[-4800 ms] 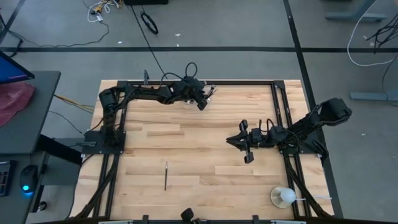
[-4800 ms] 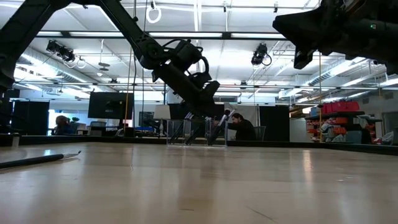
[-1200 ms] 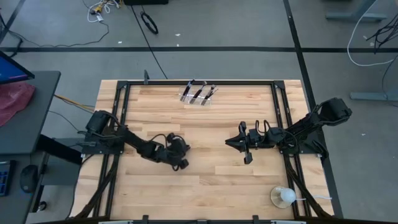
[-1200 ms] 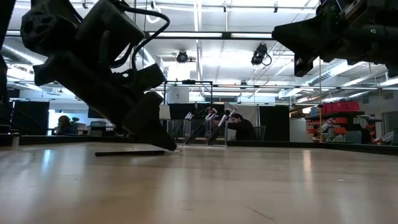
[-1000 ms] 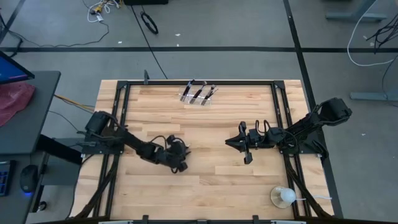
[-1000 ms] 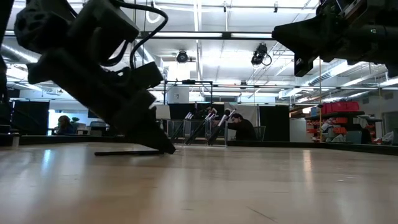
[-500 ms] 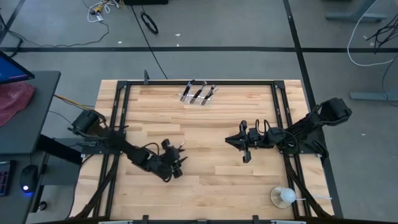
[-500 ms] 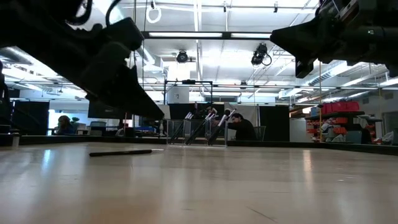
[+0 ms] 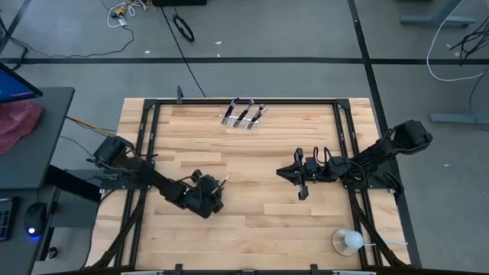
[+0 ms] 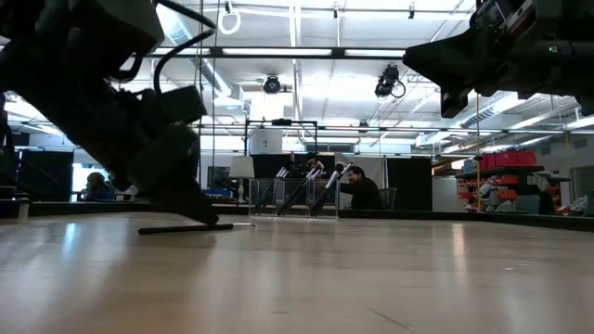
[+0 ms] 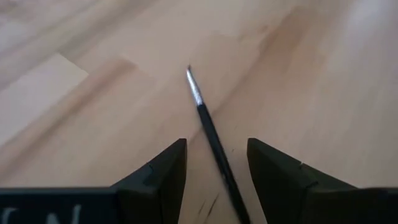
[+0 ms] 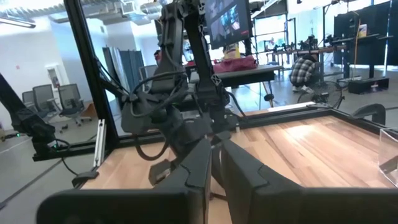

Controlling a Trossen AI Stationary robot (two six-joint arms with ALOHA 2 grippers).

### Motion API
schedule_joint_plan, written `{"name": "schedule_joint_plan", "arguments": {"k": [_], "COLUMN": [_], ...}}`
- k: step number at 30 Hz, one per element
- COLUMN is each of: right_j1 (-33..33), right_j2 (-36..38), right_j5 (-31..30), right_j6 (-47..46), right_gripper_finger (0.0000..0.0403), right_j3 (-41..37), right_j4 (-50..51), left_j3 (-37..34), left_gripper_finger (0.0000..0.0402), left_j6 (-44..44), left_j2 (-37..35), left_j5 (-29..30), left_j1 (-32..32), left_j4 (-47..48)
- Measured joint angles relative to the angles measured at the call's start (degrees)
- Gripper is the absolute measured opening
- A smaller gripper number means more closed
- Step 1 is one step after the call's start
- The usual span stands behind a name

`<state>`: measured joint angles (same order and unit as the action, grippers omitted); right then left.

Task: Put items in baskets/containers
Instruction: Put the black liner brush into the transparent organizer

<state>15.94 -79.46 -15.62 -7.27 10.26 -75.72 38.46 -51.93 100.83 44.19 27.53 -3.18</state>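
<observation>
One thin black brush (image 11: 211,134) with a silver ferrule lies flat on the wooden table, seen in the left wrist view and as a dark stick (image 10: 186,227) in the low view. My left gripper (image 11: 216,143) is open and low over it, one finger on each side of the handle, not touching it; in the high view my left gripper (image 9: 208,205) hides all but the brush's tip. The clear holder (image 9: 244,117) stands near the far edge with several brushes leaning in it. My right gripper (image 9: 302,186) hangs shut above the table's right half.
A white ball-like object on a clear base (image 9: 349,241) sits at the near right corner. A black frame (image 9: 336,103) runs along the table's edges. Bare wood lies between the left gripper and the holder. People sit in the room beyond (image 10: 357,190).
My left gripper has moved well toward the table's near side and come down over the brush. The brush still lies flat on the wood. The right arm has kept still.
</observation>
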Motion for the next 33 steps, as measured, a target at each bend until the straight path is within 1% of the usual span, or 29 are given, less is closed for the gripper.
{"name": "schedule_joint_plan", "arguments": {"k": [5, 8, 11, 16, 17, 19, 21, 23, 26, 29, 33], "right_j1": [0.0, 0.0, 0.0, 0.0, 0.0, 0.0, 0.0, 0.0, 0.0, 0.0, 0.0], "right_j2": [0.0, 0.0, 0.0, 0.0, 0.0, 0.0, 0.0, 0.0, 0.0, -0.2, -3.7], "right_j5": [0.0, 0.0, 0.0, 0.0, 0.1, 0.2, 0.4, 1.6, 2.7, 2.7, 3.0], "right_j6": [0.0, 0.0, -0.2, -0.7, -0.7, -1.1, -1.6, -2.4, -4.7, -7.3, -8.8], "right_gripper_finger": [0.0041, 0.0041, 0.0041, 0.0041, 0.0041, 0.0041, 0.0041, 0.0041, 0.0041, 0.0044, 0.0067], "right_j3": [0.0, 0.0, 0.0, 0.0, 0.0, 0.0, 0.0, 0.0, 0.0, 1.4, 6.3], "right_j4": [0.1, 0.2, 0.3, 0.4, 0.4, 0.5, 0.6, 1.2, 3.4, 9.6, 18.1], "left_j3": [0.2, 0.2, 0.3, 0.4, 0.4, 0.4, 0.3, 0.1, -0.2, -0.4, -0.2], "left_gripper_finger": [0.0176, 0.0161, 0.0122, 0.0031, 0.0019, 0.0015, 0.0021, 0.0022, 0.0014, 0.0011, 0.0014], "left_j6": [-0.2, -0.2, -0.2, 0.3, 0.5, 0.8, 1.0, 3.1, 8.4, 14.4, 24.6], "left_j2": [2.4, 3.9, 4.7, 5.1, 5.1, 5.1, 5.1, 5.3, 5.2, 4.5, 2.9], "left_j5": [-0.9, -1.0, -1.6, -2.8, -2.8, -2.7, -2.4, -1.8, -1.6, -3.1, -5.9], "left_j1": [0.1, 0.1, 0.1, 0.1, 0.1, 0.1, 0.1, 0.1, -0.1, -1.0, -2.9], "left_j4": [-0.3, -0.3, -0.4, 0.0, 0.1, 0.1, -0.4, -2.5, -8.5, -14.7, -26.9]}}
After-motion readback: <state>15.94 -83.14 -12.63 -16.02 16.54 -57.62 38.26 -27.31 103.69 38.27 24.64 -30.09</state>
